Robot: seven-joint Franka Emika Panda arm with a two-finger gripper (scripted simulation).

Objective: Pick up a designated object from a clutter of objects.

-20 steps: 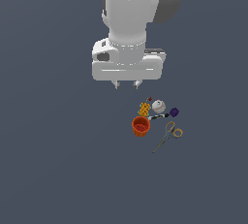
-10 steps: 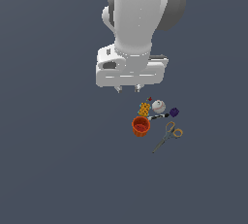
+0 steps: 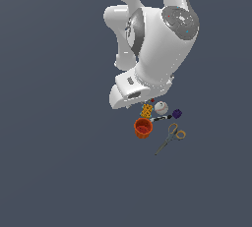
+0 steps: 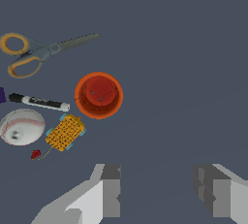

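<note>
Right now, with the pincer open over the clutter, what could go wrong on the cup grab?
1. The block lies close beside the cup, and the marker is near; a descending finger could knock them.
2. The pincer is off to one side of the cup, so a straight descent would likely miss.
3. The arm hides the pincer in the exterior view, leaving only the wrist view.

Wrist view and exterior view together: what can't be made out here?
- Claw: its base is cut off by the wrist view's edge; in the exterior view the arm's own body hides it.
- Purple lump: only a sliver shows at the wrist view's edge.
- Small red item beside the baseball: too small to identify.
- Orange-red cup: its underside is unseen.
</note>
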